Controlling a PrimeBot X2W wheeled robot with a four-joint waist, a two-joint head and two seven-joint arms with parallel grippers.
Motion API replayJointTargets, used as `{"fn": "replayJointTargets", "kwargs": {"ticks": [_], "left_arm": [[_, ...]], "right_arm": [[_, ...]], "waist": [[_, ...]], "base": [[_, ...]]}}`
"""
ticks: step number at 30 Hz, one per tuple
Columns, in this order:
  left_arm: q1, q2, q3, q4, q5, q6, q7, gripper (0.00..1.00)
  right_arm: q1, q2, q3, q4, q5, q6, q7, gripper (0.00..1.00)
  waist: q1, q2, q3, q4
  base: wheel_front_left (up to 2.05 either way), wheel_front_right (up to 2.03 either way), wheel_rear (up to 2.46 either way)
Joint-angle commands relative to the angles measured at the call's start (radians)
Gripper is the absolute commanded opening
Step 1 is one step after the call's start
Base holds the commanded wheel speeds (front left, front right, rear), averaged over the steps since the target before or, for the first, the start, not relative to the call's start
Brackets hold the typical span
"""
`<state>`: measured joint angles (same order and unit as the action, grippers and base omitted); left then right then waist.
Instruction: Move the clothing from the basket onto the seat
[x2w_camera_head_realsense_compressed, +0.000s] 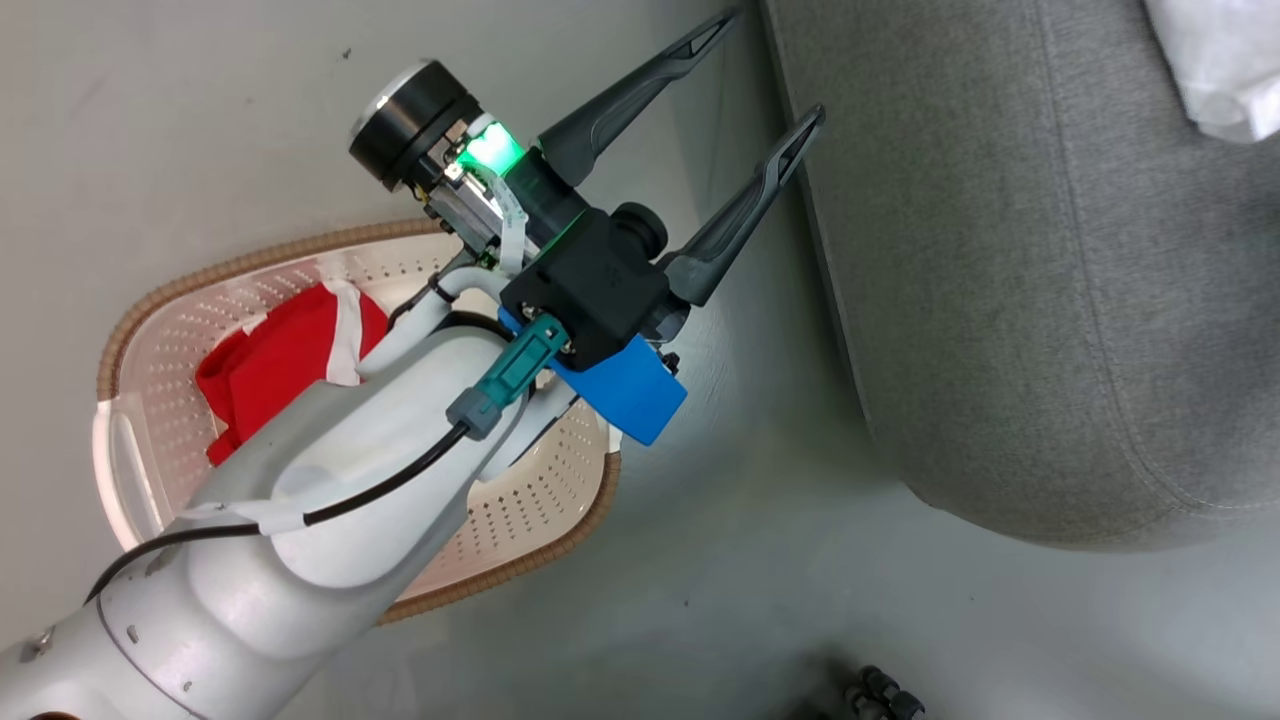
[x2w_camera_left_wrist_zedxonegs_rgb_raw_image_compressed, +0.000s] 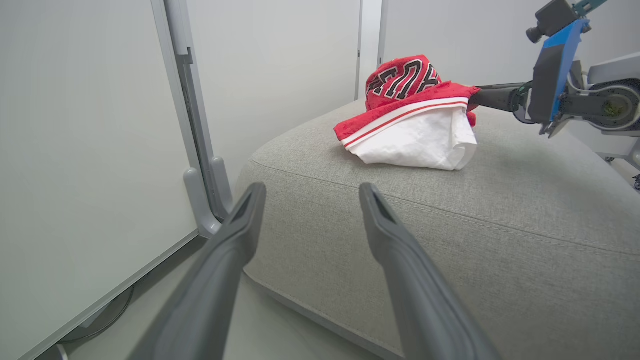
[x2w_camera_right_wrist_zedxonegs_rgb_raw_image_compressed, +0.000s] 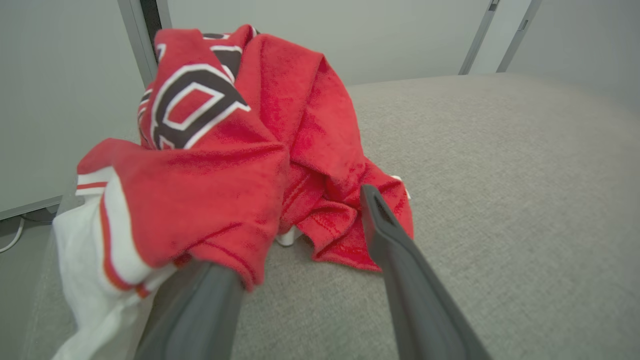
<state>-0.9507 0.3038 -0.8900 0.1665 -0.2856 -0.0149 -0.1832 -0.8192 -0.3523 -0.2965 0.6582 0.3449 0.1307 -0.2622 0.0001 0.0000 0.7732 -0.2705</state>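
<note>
A red garment with a white stripe (x2w_camera_head_realsense_compressed: 280, 360) lies in the cream basket (x2w_camera_head_realsense_compressed: 170, 340), partly hidden under my left forearm. Above the basket's far rim, my left gripper (x2w_camera_head_realsense_compressed: 772, 68) is open and holds nothing; it points at the grey seat (x2w_camera_head_realsense_compressed: 1000, 300), fingers (x2w_camera_left_wrist_zedxonegs_rgb_raw_image_compressed: 240, 225) just short of its edge. The other red garment (x2w_camera_left_wrist_zedxonegs_rgb_raw_image_compressed: 410, 110), with dark lettering and a white panel, is heaped on the seat (x2w_camera_left_wrist_zedxonegs_rgb_raw_image_compressed: 500, 225). My right gripper (x2w_camera_right_wrist_zedxonegs_rgb_raw_image_compressed: 315, 200) is open against this garment (x2w_camera_right_wrist_zedxonegs_rgb_raw_image_compressed: 225, 165); the cloth drapes over one finger and hides its tip.
Bare grey floor (x2w_camera_head_realsense_compressed: 700, 560) runs between basket and seat. A pale wall panel (x2w_camera_left_wrist_zedxonegs_rgb_raw_image_compressed: 90, 125) with a grey metal post (x2w_camera_left_wrist_zedxonegs_rgb_raw_image_compressed: 200, 150) stands beside the seat's corner. Dark wheels (x2w_camera_head_realsense_compressed: 880, 695) show at the bottom of the head view.
</note>
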Motion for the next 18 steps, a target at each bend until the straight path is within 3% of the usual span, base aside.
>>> {"fn": "replayJointTargets", "kwargs": {"ticks": [1,18], "left_arm": [[0.014,-0.002,0.000,0.008,-0.008,0.007,-0.013,1.00],[0.197,-0.029,0.043,0.069,-0.086,0.043,-0.082,1.00]], "right_arm": [[0.042,0.007,0.002,-0.004,0.004,0.000,-0.004,1.00],[0.436,0.018,0.044,-0.058,-0.076,0.000,-0.004,1.00]], "waist": [[-0.0001,0.0000,-0.033,-0.005],[-0.0001,0.0000,-0.333,0.016]], "base": [[0.00,0.00,0.00],[0.00,0.00,0.00]]}}
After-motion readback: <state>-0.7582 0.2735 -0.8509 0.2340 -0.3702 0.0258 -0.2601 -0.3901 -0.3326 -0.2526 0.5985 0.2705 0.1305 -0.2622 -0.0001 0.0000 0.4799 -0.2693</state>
